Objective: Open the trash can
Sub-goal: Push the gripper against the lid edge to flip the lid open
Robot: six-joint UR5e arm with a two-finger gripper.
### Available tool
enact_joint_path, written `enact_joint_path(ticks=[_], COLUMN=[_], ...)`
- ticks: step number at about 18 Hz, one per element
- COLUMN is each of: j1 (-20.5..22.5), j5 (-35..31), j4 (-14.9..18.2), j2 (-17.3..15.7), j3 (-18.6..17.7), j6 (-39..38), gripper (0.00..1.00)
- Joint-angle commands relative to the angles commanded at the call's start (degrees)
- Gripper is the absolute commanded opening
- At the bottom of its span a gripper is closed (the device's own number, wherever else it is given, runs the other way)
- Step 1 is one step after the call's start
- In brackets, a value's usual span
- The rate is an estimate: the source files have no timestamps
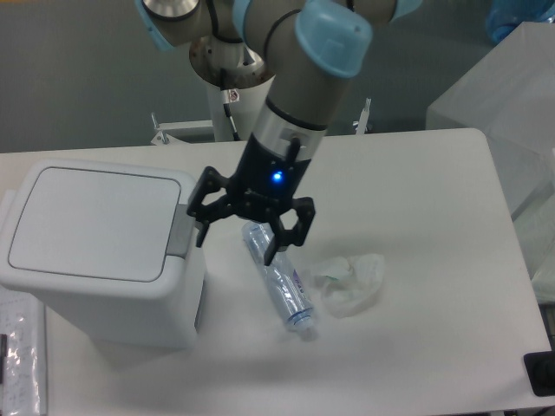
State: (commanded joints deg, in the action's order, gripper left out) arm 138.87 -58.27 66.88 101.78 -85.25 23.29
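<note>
Bin (95, 247) at table's left, lid flat, so not opened yet. Claw (238, 238) spread wide, empty, prob. just beside the grey button strip (181, 230); press left to do.

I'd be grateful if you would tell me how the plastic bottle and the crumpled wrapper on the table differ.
The plastic bottle is long and cylindrical, lying on its side; the crumpled wrapper is a low, shapeless wad. The bottle lies partly under the open claw, beside the trash can; the wrapper sits clear of the claw, farther from the can. The bottle carries a printed label; the wrapper looks plain. Both are translucent and rest on the white table.
</note>
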Motion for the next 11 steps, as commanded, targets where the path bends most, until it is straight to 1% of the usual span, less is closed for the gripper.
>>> enact_joint_path(ticks=[5,11], j1=[-0.35,-0.35], j5=[-0.35,-0.44], j4=[-0.09,-0.17], j2=[-0.96,-0.97], j3=[-1.49,-2.02], j6=[0.35,0.44], gripper=[1.0,1.0])
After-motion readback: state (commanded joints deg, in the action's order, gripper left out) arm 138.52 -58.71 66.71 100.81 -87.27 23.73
